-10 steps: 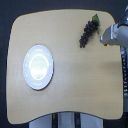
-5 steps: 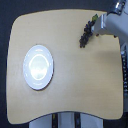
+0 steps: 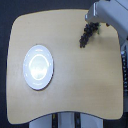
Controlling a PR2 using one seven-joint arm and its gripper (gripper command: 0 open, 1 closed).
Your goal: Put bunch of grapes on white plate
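Note:
The bunch of grapes [image 3: 86, 35] is a dark elongated cluster lying on the tan table [image 3: 75, 85] near its far right corner in the exterior view. The white plate [image 3: 38, 67] rests on the table's left half with nothing on it, well apart from the grapes. My gripper [image 3: 93, 21] reaches in from the upper right, and its grey tip is over the top end of the bunch. The view is too blurred to show how its jaws stand or whether they touch the grapes.
The grey arm [image 3: 112, 12] covers the table's upper right corner. Dark floor surrounds the table, and a pale stand [image 3: 65, 121] shows below its near edge.
My gripper has moved from beside the grapes on the right toward the upper left, and is now over the bunch's top end. Grapes and plate have stayed where they were.

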